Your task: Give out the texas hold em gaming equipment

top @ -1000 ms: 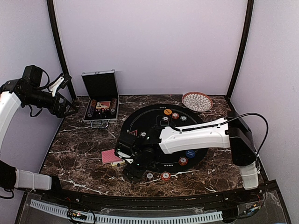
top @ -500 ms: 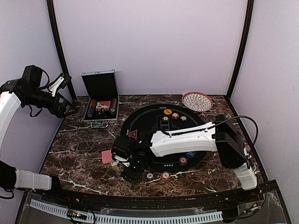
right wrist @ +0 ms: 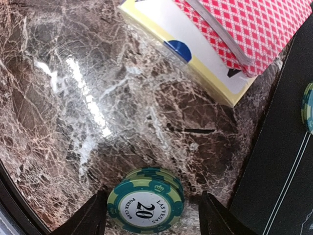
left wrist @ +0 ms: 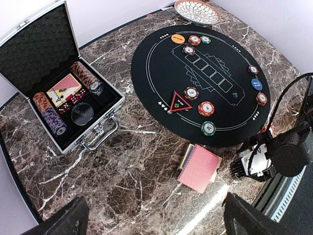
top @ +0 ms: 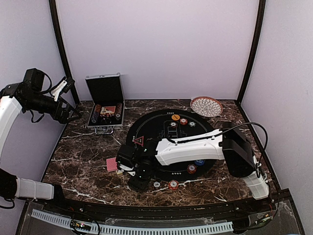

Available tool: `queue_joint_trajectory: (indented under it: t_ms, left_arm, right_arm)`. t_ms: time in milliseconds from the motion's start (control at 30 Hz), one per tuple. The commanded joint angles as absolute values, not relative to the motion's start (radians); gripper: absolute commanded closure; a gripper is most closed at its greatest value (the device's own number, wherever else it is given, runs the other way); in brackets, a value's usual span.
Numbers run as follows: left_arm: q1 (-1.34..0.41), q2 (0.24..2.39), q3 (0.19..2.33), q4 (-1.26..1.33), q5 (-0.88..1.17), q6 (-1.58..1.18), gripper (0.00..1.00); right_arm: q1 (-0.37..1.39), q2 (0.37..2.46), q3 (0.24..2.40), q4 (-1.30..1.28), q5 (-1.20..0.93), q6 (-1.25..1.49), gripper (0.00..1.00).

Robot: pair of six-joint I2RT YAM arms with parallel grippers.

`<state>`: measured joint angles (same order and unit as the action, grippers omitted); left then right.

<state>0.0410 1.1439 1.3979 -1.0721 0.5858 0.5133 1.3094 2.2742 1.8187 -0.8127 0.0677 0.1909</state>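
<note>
Nearest the front edge, the green chip (right wrist: 145, 201) is seen lying flat on the marble tabletop (right wrist: 73, 98), just off the black mat (right wrist: 283, 166). It is flanked by the fingers of the right gripper (right wrist: 154, 213). The jaws are parted around it: one finger seems to be at its rim, while a sliver of marble is visible beside the other, so no firm grip is shown. Whether a single chip or a short stack is bracketed cannot be told.

The main hazard is judged to lie here. A thin disc on polished stone can be squeezed out sideways or tipped onto its edge if the pads are closed too high or unevenly, and it could then be sent rolling toward the table's near edge. If two are stacked, the lower may be left behind or dragged.

Just beyond, the red-backed cards (left wrist: 199, 168) are piled slightly askew and could be scattered by a careless lift. Further on, the chips (left wrist: 206, 108) set on the mat and the triangle marker (left wrist: 176, 102) lie beneath or beside the outstretched right arm and could be swept by a low swing. Farthest off, by the open case (left wrist: 34, 54), the left gripper (left wrist: 156, 218) is held wide apart with nothing in it.
</note>
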Motion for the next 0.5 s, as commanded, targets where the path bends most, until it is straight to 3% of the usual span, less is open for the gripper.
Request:
queue_joint_trajectory:
  t_ms: [0, 467]
  left_arm:
    - [0.039, 1.124, 1.414, -1.101, 0.607, 0.526, 0.01]
    - [0.039, 1.124, 1.417, -1.101, 0.604, 0.525, 0.01]
  right_arm:
    - [1.319, 2.278, 1.854, -0.819, 0.082, 0.181, 0.35]
    - [1.318, 2.301, 1.880, -0.831, 0.104, 0.168, 0.36]
